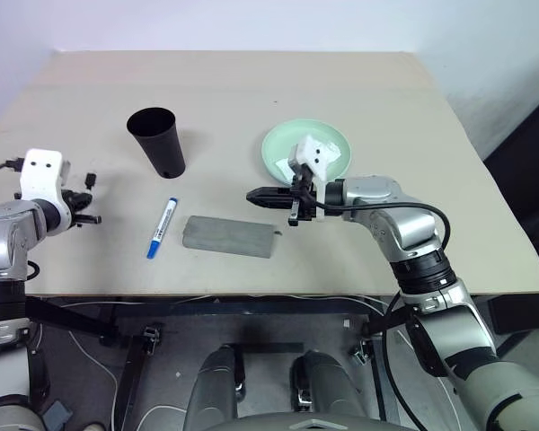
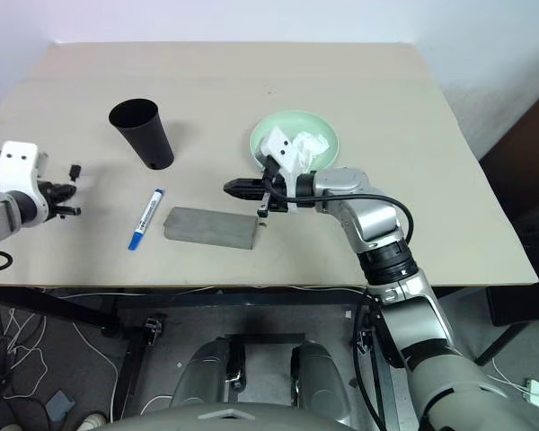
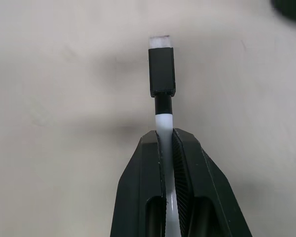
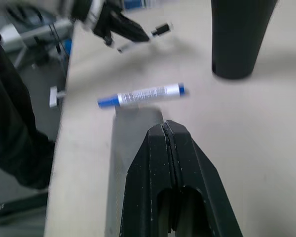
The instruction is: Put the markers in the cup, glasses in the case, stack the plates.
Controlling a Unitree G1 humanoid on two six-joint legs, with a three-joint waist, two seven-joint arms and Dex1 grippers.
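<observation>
On the left edge of the tabletop (image 1: 359,81) I've got the left end effector (image 1: 88,218) clamped on a marker (image 3: 162,74): white barrel pinched between the fingers (image 3: 143,187), black cap sticking out past the tips. It's held above the surface, not touching it.

Second marker (image 1: 162,228), white barrel with blue cap and blue label, lies flat on the tabletop between the left end effector and the grey case (image 1: 230,236), just beside the case's left end, not touching it. Blue cap end points toward me.

Black cup (image 1: 157,140) stands behind the blue marker, wide rim leaning toward the camera in the head view; apart from both markers.

Case is closed, lying flat near the front edge, centre of the tabletop.

Right end effector (image 1: 255,194) is pressed together with nothing in it, pointing left and about level, hovering just behind the case's right end. From the right wrist camera I see the case under the fingertips (image 4: 165,129), the blue marker beyond it, the cup further off, and the left end effector with its marker in the far corner.

Mint green plate (image 1: 278,144) sits behind the right wrist, partly hidden by it. Crumpled white tissue (image 2: 311,142) lies in the plate. I can't make out the second plate or the glasses.
</observation>
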